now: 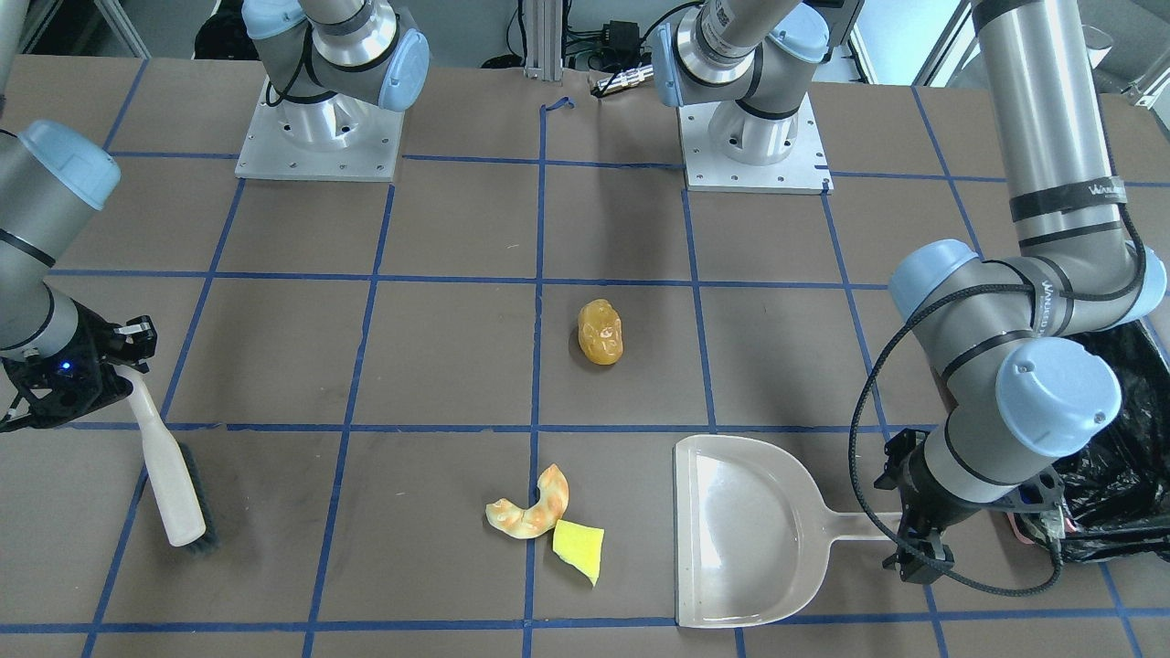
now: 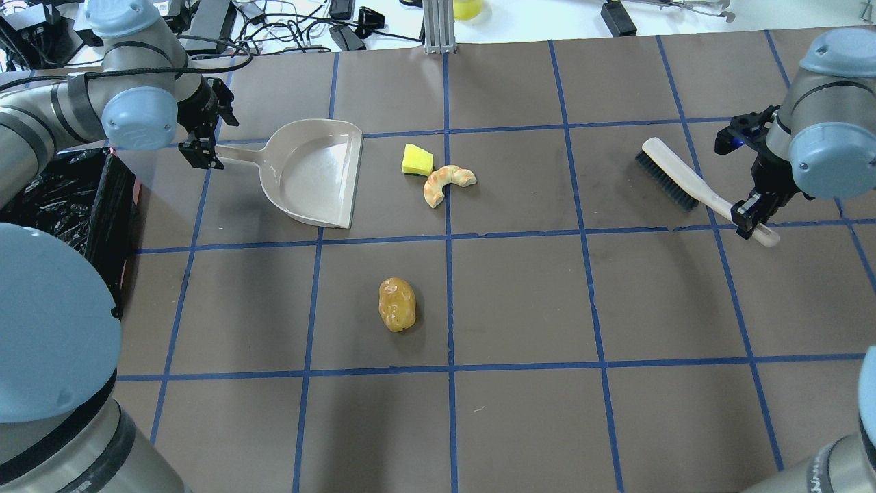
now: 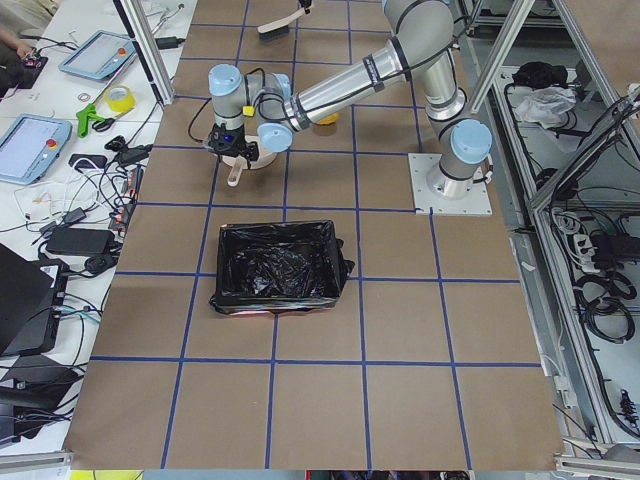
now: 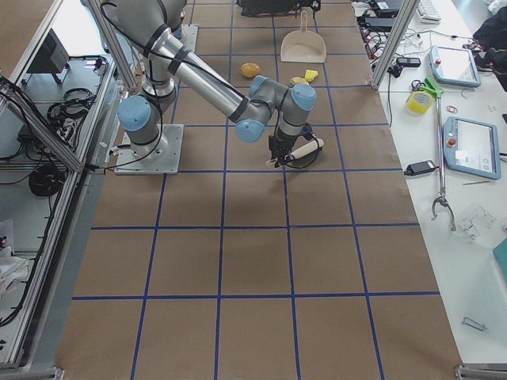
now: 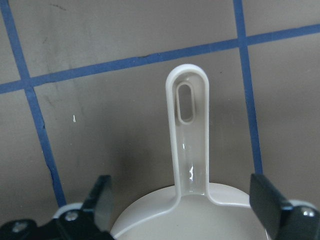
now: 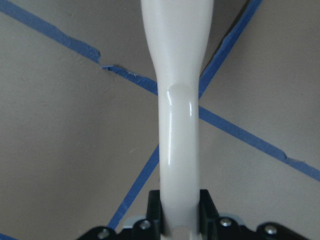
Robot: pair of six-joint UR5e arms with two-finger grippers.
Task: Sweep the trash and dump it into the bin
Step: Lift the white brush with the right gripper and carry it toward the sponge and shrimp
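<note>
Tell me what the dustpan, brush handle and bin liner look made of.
Dustpan: probably hard plastic, beige, glossy with light glints.
Brush handle: smooth white plastic, by its shiny highlight.
Bin liner: thin black plastic film, crinkled with shiny creases.

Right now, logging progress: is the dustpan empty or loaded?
Empty. The dustpan shows a bare inside; the lump, croissant piece and yellow chunk lie on the table.

The brown counter (image 2: 520, 301) is crossed by a blue tape grid (image 2: 448, 237). The glossy potato-like lump (image 2: 397, 305) is coloured golden-brown, the curved croissant-like piece (image 2: 441, 179) tan-orange with pale bands, the wedge-shaped sponge chunk (image 2: 417, 160) yellow, the plastic dustpan (image 2: 311, 171) beige, the long-handled brush (image 2: 688, 186) white with black bristles, the rectangular bin (image 3: 275, 300) lined in black.
</note>
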